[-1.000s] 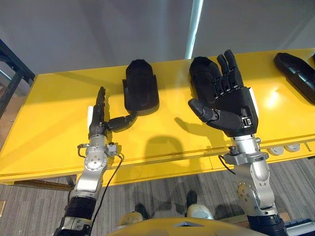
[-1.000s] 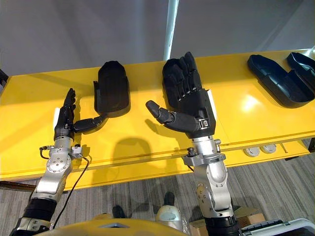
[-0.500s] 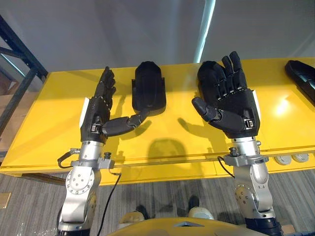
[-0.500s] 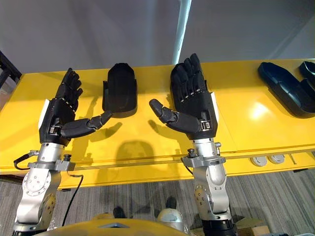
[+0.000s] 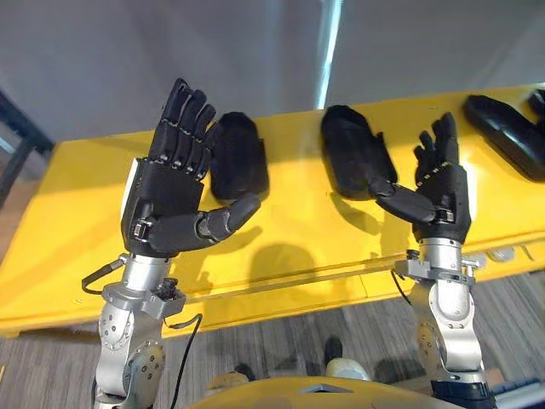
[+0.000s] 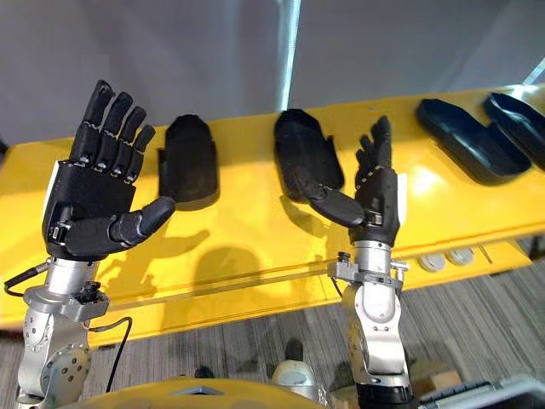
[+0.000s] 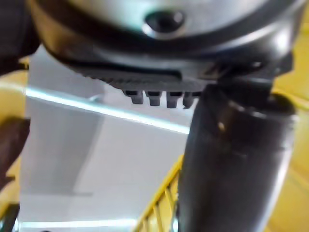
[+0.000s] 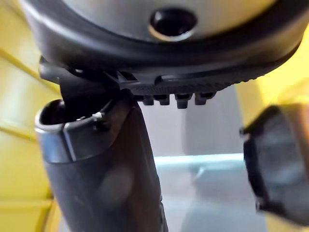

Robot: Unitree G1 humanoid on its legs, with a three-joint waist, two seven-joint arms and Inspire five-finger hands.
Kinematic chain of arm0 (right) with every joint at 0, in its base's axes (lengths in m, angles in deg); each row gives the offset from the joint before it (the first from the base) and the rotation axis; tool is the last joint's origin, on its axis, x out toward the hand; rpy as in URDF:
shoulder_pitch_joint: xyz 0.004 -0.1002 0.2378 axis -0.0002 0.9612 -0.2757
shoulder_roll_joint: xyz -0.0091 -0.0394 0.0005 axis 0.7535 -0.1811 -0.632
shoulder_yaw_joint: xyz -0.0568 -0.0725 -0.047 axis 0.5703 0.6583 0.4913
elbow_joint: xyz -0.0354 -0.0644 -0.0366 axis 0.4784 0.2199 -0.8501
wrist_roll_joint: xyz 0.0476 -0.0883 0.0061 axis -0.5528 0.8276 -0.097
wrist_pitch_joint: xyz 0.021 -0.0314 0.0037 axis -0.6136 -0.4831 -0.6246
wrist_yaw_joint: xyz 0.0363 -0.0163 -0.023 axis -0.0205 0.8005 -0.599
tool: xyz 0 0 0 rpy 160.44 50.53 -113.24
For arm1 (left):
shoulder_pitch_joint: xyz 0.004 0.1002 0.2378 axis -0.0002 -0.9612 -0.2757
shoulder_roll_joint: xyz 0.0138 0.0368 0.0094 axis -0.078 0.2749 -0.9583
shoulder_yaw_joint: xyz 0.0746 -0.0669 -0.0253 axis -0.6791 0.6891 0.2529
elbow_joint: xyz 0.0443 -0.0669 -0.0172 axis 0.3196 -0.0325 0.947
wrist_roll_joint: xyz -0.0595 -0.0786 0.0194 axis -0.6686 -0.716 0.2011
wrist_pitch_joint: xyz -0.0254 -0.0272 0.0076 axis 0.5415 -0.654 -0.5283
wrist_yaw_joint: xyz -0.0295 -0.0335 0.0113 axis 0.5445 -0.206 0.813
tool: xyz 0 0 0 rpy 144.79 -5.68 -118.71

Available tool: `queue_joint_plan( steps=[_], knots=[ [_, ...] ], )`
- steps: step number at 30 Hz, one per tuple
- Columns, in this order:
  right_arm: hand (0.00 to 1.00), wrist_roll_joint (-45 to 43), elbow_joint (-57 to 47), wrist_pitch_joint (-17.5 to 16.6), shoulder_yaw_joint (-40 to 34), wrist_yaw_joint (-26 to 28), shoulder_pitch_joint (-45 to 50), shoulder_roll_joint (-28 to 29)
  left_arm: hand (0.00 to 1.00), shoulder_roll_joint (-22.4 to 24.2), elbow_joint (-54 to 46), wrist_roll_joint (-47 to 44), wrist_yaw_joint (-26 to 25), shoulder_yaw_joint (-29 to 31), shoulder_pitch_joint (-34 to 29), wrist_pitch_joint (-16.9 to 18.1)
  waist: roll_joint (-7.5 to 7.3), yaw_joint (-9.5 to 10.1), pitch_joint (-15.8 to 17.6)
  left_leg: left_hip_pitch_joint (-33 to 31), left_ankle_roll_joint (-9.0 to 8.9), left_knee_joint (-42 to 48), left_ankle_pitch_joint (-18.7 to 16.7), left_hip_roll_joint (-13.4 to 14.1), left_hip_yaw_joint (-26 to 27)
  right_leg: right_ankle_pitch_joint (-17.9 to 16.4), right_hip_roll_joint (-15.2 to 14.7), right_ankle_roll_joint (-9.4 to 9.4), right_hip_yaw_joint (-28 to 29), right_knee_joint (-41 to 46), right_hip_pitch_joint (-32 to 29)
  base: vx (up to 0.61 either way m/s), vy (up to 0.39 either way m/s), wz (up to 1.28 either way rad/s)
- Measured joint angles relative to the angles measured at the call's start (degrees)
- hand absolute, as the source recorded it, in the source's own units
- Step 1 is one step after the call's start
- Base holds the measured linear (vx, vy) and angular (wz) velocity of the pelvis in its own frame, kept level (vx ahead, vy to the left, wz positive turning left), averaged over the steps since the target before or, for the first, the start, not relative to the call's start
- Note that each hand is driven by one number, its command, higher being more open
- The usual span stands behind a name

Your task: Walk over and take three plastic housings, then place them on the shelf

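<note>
Two hands raised, fingers spread, holding nothing: left hand [image 5: 162,192] in front of the left housing [image 6: 189,162], right hand [image 5: 443,200] in front of the middle housing [image 6: 302,153] — both housings lie by the tabletop's [image 5: 77,230] far edge.

Four housings [image 6: 189,162] side by side on table [image 6: 247,234] (two far right)

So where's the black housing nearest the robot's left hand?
The housing lies on the left half of the yellow table in the left eye view, just past the open left hand, with another housing to its right.
</note>
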Motion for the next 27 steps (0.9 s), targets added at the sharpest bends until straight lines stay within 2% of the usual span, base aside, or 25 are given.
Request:
queue_joint_plan(
  steps=[4,6,8,10,12,13,14,15,16,17,18,19,20,23,25,27],
  knots=[
    [1.00,1.68,-0.24,0.01,-5.01,-1.61,5.01,1.10,1.00,-0.45,2.82,-3.22,-1.36,-3.85,5.15,1.60,0.10,-3.22,-0.23,0.38,-1.29,5.95,-4.44,2.22,7.65,1.01,2.20,-0.38,7.61,-0.11,-2.30,0.00,-0.015,-1.08],
    [1.00,1.09,-0.49,-0.30,-7.60,-0.55,7.59,1.10,1.00,-0.63,6.34,-3.23,-4.56,-5.46,7.91,3.58,0.28,-6.09,-0.49,0.40,-2.03,9.18,-6.80,4.01,11.79,1.63,3.65,-0.57,11.69,-0.37,-3.79,-0.02,-0.045,-1.01],
    [1.00,-0.90,-1.59,-0.46,-9.73,0.23,10.02,1.15,1.00,-0.44,8.09,-3.40,-7.17,-6.07,9.18,4.00,0.39,-7.42,-0.50,0.37,-1.76,10.33,-7.66,4.59,12.24,1.93,4.54,-0.84,13.72,-0.40,-4.93,-0.04,-0.083,-0.82],
    [1.00,-3.00,-1.98,-1.97,-10.71,1.14,11.63,1.19,1.00,0.02,8.97,-4.29,-8.85,-5.92,9.55,4.21,0.47,-7.68,-0.48,0.13,-1.14,10.94,-8.18,4.68,9.66,2.26,5.55,-1.15,15.46,-0.41,-5.73,-0.05,-0.114,-0.61],
    [1.00,-7.16,-1.99,-3.79,-10.44,2.22,11.73,1.32,1.00,1.07,9.02,-6.18,-9.86,-5.60,9.25,5.14,0.56,-7.14,-0.49,-1.30,0.59,13.27,-8.82,4.78,1.59,2.25,6.13,-1.41,16.95,-0.42,-6.02,-0.05,-0.099,-0.43],
    [1.00,-9.01,-1.98,-5.15,-8.92,3.50,10.58,1.32,1.00,1.89,8.19,-5.99,-10.85,-3.98,8.54,5.49,1.20,-5.82,-0.48,-3.23,2.40,16.26,-9.83,4.66,-7.47,1.85,6.70,-2.26,18.68,-0.42,-6.48,-0.07,-0.058,-0.49],
    [1.00,-9.56,-1.97,-5.58,-7.78,3.89,9.72,1.32,1.00,1.95,7.66,-5.58,-11.31,-3.07,7.84,5.61,1.52,-5.09,-0.41,-4.07,3.41,17.85,-10.56,4.51,-11.28,1.67,6.94,-2.66,19.46,-0.42,-6.62,-0.07,-0.027,-0.63],
    [1.00,-9.54,-1.91,-5.71,-6.10,4.29,8.09,1.21,1.00,2.00,6.73,-5.19,-12.16,-1.78,6.34,5.66,2.36,-3.78,-0.43,-5.14,4.55,19.69,-11.98,3.92,-17.42,1.38,7.26,-2.99,20.34,-0.42,-6.82,-0.09,0.114,-0.81],
    [1.00,-9.49,-0.92,-5.75,-3.01,4.21,4.75,0.58,1.00,2.16,4.75,-5.18,-12.77,-0.14,3.05,5.67,4.45,-1.18,-1.15,-6.06,4.46,20.79,-14.33,2.95,-25.52,1.50,7.90,-3.42,21.68,-0.42,-7.60,-0.08,0.147,-0.76],
    [1.00,-9.43,0.03,-5.75,-1.93,4.14,3.63,0.32,1.00,2.42,4.14,-5.18,-12.65,0.32,1.86,5.67,5.00,-0.47,-1.50,-6.06,4.32,20.53,-14.99,2.76,-27.51,1.98,8.10,-3.71,21.64,-0.42,-7.91,-0.07,0.177,-0.52],
    [1.00,-9.32,1.50,-5.72,-0.34,3.57,2.31,0.04,1.00,3.00,3.40,-5.15,-12.08,0.84,0.35,5.70,6.60,0.47,-2.57,-5.72,3.04,18.85,-15.79,2.56,-28.87,2.60,8.52,-2.94,21.10,-0.42,-8.37,-0.02,0.085,-0.02],
    [1.00,-9.29,2.08,-5.73,0.38,3.13,2.14,0.26,1.00,3.29,3.15,-5.16,-11.77,0.96,0.18,5.71,7.20,1.14,-2.92,-5.59,2.43,18.02,-16.13,2.42,-28.87,2.88,8.31,-2.51,20.94,-0.42,-8.60,-0.02,0.118,0.20],
    [1.00,-9.30,3.50,-5.37,2.14,2.53,2.10,0.91,1.00,3.74,2.44,-5.03,-11.09,1.67,0.04,5.77,7.16,2.00,-2.70,-5.52,1.57,16.87,-16.02,1.62,-29.46,3.76,7.42,-1.27,20.63,-0.41,-8.88,-0.03,0.108,0.27],
    [1.00,-8.88,4.80,-3.77,5.23,3.04,6.15,3.29,1.00,3.71,1.68,-5.05,-9.65,2.85,-1.49,6.38,6.16,2.63,-1.84,-4.91,1.24,16.82,-15.84,-0.47,-30.12,4.92,5.50,0.27,20.70,-0.06,-8.64,-0.07,0.162,0.05],
    [1.00,-7.88,4.78,-3.82,5.39,4.74,9.39,4.20,1.00,3.69,1.68,-5.05,-9.63,2.74,-2.39,6.42,5.27,2.44,-0.60,-2.93,1.52,17.15,-16.02,-1.17,-28.51,4.95,5.45,0.30,21.50,2.27,-8.53,-0.06,0.082,-0.47],
    [1.00,-8.83,4.75,-4.07,4.92,7.63,11.52,4.67,1.00,2.97,1.68,-2.88,-10.07,2.42,-2.25,6.58,2.41,1.94,1.83,-1.34,2.54,19.71,-16.89,-2.27,-25.42,5.96,5.27,-0.03,20.13,5.46,-8.81,-0.17,0.056,-0.70]
  ],
)
